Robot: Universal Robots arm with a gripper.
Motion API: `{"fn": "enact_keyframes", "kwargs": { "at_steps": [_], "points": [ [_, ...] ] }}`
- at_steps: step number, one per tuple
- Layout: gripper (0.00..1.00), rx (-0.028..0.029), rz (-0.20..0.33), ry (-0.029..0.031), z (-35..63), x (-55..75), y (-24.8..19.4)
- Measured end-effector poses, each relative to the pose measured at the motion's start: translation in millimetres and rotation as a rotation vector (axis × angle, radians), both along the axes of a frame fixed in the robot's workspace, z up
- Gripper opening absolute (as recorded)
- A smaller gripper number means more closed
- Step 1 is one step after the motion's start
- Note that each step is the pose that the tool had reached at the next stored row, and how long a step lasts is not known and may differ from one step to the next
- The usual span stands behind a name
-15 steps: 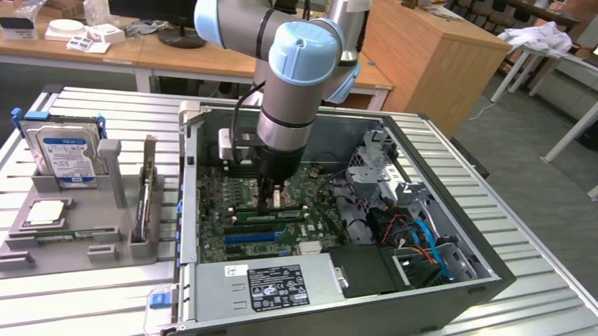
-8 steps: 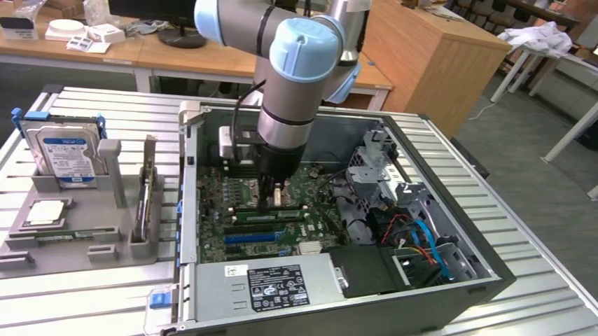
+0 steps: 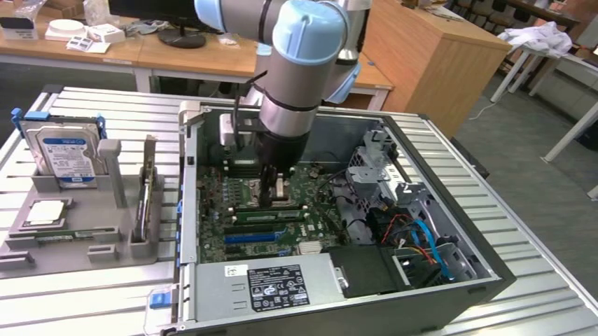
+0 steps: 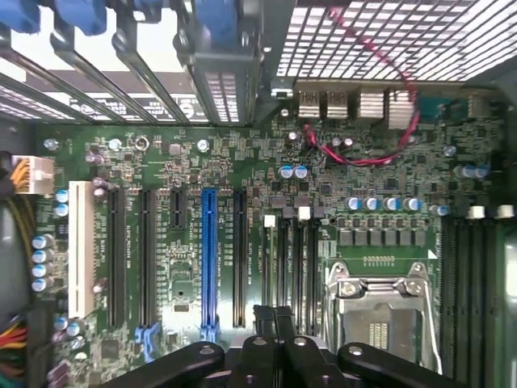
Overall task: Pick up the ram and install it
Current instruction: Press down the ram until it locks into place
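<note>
I'm working inside the open computer case [image 3: 467, 290], with the arm reaching down over the motherboard [image 4: 182, 166]. The gripper [image 4: 275, 323] is clenched, its two black fingers [image 3: 272, 187] pressed together with nothing between them.

The ram [image 3: 266, 213] reads to me as the thin green stick lying along the memory slots [image 4: 291, 267], directly under the fingertips in the exterior view. I can't tell whether it is fully seated or only resting in the slot.

My worries, biggest first:
- If the fingertips bear on the stick away from its middle, one end could sink while the other rides up. That would leave it tilted and flex the board beneath the fingers.
- If the stick sits slightly out of line with the slot, pressure could jam it against the slot wall.
- The processor socket [image 4: 380, 315] sits just beside the fingers. A slip sideways off the thin edge could land on it.
- The white slot latches [image 4: 304, 213] beyond the fingertips may not snap shut.
</note>
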State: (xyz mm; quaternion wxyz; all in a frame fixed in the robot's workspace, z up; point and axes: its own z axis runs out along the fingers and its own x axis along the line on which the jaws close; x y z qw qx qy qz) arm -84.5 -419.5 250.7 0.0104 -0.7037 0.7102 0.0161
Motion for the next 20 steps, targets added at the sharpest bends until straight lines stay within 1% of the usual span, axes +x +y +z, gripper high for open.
{"fn": "enact_keyframes", "kwargs": {
  "at_steps": [13,20],
  "points": [
    [0.11,0.0000,0.000,0.0000,44.6,0.0,0.0],
    [0.11,0.0001,0.000,-0.0001,63.0,0.0,0.0]
  ]
}}
